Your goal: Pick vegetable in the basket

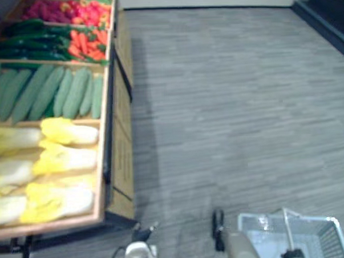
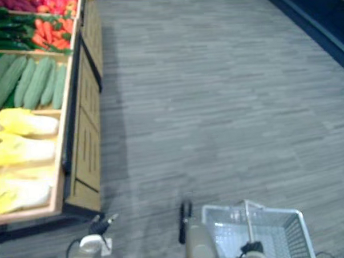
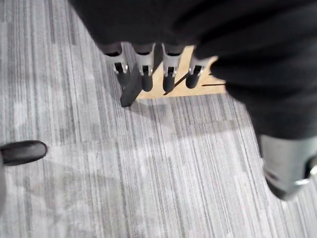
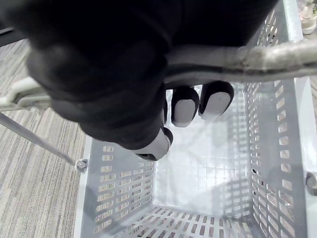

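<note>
A pale grey plastic basket hangs low at my right side, and its inside holds nothing. My right hand is shut on the basket's handle, fingers curled under the bar. On the wooden stand to my left lie yellow-white cabbages, pale green cucumbers and orange carrots. My left hand hangs open over the floor by the stand's near corner, fingers straight and holding nothing. It also shows low in the left eye view as the left hand.
Dark green vegetables and red ones fill the stand's far bins. Grey striped carpet stretches ahead and to the right. A dark shelf base runs along the far right.
</note>
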Available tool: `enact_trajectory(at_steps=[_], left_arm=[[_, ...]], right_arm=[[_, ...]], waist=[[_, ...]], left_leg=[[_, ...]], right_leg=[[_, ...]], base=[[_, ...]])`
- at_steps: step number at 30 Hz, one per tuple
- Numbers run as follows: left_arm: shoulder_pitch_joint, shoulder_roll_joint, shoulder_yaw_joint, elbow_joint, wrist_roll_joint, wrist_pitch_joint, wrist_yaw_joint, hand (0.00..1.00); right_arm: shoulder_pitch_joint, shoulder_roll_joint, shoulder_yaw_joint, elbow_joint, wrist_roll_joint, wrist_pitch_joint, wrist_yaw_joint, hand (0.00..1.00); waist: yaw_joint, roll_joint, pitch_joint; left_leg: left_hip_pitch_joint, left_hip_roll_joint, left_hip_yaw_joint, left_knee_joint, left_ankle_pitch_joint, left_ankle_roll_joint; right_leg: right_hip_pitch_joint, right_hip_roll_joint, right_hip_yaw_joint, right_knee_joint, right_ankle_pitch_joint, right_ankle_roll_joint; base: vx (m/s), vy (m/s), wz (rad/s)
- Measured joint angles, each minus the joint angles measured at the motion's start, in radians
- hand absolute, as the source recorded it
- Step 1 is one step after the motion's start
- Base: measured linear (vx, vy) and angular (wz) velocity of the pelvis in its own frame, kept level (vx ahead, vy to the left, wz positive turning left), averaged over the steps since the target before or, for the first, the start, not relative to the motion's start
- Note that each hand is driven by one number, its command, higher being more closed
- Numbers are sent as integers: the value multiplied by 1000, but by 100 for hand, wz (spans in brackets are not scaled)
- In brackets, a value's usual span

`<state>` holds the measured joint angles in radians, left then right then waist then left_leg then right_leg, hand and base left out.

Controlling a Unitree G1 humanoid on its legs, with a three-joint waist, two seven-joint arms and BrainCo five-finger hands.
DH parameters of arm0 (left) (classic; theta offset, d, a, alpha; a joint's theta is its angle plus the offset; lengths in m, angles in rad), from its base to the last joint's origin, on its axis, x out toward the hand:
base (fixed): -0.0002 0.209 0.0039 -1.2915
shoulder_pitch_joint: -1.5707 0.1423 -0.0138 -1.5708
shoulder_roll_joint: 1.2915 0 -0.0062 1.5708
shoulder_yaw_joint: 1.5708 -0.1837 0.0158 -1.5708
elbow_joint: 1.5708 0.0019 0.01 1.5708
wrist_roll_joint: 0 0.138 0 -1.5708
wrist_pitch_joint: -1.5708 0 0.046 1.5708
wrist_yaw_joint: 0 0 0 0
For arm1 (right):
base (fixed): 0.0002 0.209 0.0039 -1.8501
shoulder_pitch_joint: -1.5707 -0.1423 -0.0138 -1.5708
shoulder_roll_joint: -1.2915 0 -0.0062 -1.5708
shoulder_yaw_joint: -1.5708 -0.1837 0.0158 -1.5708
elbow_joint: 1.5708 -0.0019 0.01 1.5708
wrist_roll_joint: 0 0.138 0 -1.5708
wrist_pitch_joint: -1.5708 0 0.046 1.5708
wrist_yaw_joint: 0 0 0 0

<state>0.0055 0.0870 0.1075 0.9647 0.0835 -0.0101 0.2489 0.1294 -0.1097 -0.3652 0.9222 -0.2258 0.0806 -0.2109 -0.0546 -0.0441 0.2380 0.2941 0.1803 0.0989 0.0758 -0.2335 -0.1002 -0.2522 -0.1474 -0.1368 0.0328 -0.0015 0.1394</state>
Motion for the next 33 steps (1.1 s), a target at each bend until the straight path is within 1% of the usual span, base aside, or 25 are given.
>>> enact_trajectory(at_steps=[1,2,3,4,5,6,7,8,11,13,14,15,16,17,18,19,21,22,23,24,25,28,29,32,33], left_arm=[[-7,-16,12,26,0,-3,-2,0],[-6,-25,22,34,0,-4,-3,0],[5,-43,43,40,0,-10,-5,0],[23,-59,69,46,-1,-16,-11,0],[31,-65,81,51,-2,-17,-13,0],[45,-79,116,45,-24,-21,-15,0],[48,-85,135,26,-43,-26,-17,0],[48,-85,136,17,-43,-30,-17,0],[49,-84,157,-15,-46,-37,-15,0],[48,-85,177,-24,-73,-40,-15,0],[49,-85,173,-24,-71,-38,-15,0],[49,-86,170,-18,-70,-36,-15,0],[46,-79,173,-4,-68,-32,-16,0],[40,-72,187,-11,-70,-32,-15,0],[39,-68,188,-11,-70,-31,-15,0],[39,-67,197,-4,-69,-26,-15,0],[37,-66,184,14,-68,-22,-14,0],[41,-67,159,17,-64,-20,-15,0],[40,-62,141,21,-60,-16,-16,0],[40,-48,116,25,-60,-2,-17,0],[38,-44,112,30,-61,5,-16,0],[40,-39,102,28,-59,10,-12,0],[40,-38,100,24,-59,11,-12,0],[49,-32,74,7,-58,6,-12,0],[49,-10,65,2,-55,0,-12,0]], right_arm=[[-21,-1,-30,29,0,2,0,100],[-30,-3,-35,40,0,3,0,100],[-39,-4,-48,41,2,4,3,100],[-52,-5,-60,41,8,4,3,100],[-56,-5,-58,41,8,4,4,100],[-58,-8,-47,40,8,4,6,100],[-51,-14,-16,40,8,4,7,100],[-50,-22,-5,37,8,4,6,100],[-77,-52,27,36,8,-7,11,100],[-106,-71,16,36,8,-15,12,100],[-108,-82,12,32,8,-21,12,100],[-107,-93,6,30,9,-22,12,100],[-106,-79,-7,41,11,-18,12,100],[-113,-69,-20,40,11,-20,14,100],[-117,-68,-20,40,11,-20,15,100],[-136,-74,-21,54,9,-20,17,100],[-144,-79,-49,73,8,-22,20,100],[-132,-78,-76,71,9,-29,18,100],[-128,-76,-88,71,11,-31,18,100],[-134,-73,-102,65,27,-42,17,100],[-138,-74,-106,47,45,-47,10,100],[-136,-79,-110,30,48,-66,4,100],[-136,-79,-109,30,47,-67,4,100],[-136,-74,-93,38,38,-73,5,100],[-125,-62,-90,43,31,-71,6,100]], waist=[[-10,39,8],[-17,49,5],[-17,74,6],[-12,88,4],[-10,90,5],[-8,90,7],[16,85,15],[30,88,16],[58,89,19],[61,84,22],[61,82,21],[60,88,18],[55,63,5],[63,39,-3],[64,37,-2],[67,36,-3],[58,29,-2],[50,26,-3],[47,23,-4],[33,17,-4],[26,16,-2],[28,16,-1],[29,14,1],[28,-7,-6],[28,-53,-20]], left_leg=[[21,43,-22,6,-17,-25],[14,56,-33,27,-11,-25],[-15,84,-57,108,10,-38],[-68,102,-94,231,54,-70],[-101,107,-116,308,89,-91],[-179,121,-152,477,183,-118],[-249,133,-159,665,176,-144],[-284,140,-139,748,160,-144],[-433,158,34,885,60,-57],[-497,120,184,732,18,-36],[-497,73,306,549,46,-8],[-490,54,403,440,81,42],[-448,34,557,367,65,106],[-454,11,661,343,57,142],[-456,10,672,343,54,152],[-442,-9,680,319,11,209],[-367,-87,605,208,6,201],[-308,-124,537,158,9,197],[-289,-130,506,147,7,196],[-258,-134,431,129,8,195],[-228,-129,369,112,15,184],[-170,-100,218,86,33,154],[-162,-93,189,84,38,146],[-176,-61,45,83,69,83],[-207,-76,-16,69,69,34]], right_leg=[[-23,24,-5,106,67,-1],[-37,31,-8,158,63,-6],[-36,40,-30,226,21,-58],[-13,47,-51,249,-24,-70],[9,49,-62,249,-42,-74],[73,54,-86,226,-67,-86],[147,64,-99,184,-76,-105],[184,72,-103,159,-78,-109],[339,75,-135,50,-87,-104],[403,39,-182,34,-101,-67],[432,17,-217,32,-119,-41],[448,15,-243,33,-135,-25],[476,-11,-292,34,-164,1],[475,-32,-350,34,-165,5],[477,-32,-359,34,-165,5],[486,-45,-387,82,-168,19],[446,-121,-397,367,-180,52],[367,-192,-349,651,-82,63],[319,-205,-300,778,-71,72],[228,-204,-221,971,-85,54],[159,-196,-192,1058,-97,35],[61,-194,-176,992,-132,-5],[56,-190,-166,950,-148,0],[63,-110,44,538,-150,10],[92,-93,200,331,-68,27]], base=[[449,-285,57],[519,-343,64],[482,-343,54],[471,-335,46],[451,-314,48],[521,-288,51],[436,-226,45],[412,-170,16],[389,-86,17],[341,47,51],[291,83,74],[405,125,122],[504,142,148],[504,130,133],[474,118,111],[396,140,100],[409,181,133],[351,113,133],[461,47,177],[545,-90,180],[537,-132,175],[389,-216,153],[435,-437,185],[294,-517,185],[127,-466,175]])
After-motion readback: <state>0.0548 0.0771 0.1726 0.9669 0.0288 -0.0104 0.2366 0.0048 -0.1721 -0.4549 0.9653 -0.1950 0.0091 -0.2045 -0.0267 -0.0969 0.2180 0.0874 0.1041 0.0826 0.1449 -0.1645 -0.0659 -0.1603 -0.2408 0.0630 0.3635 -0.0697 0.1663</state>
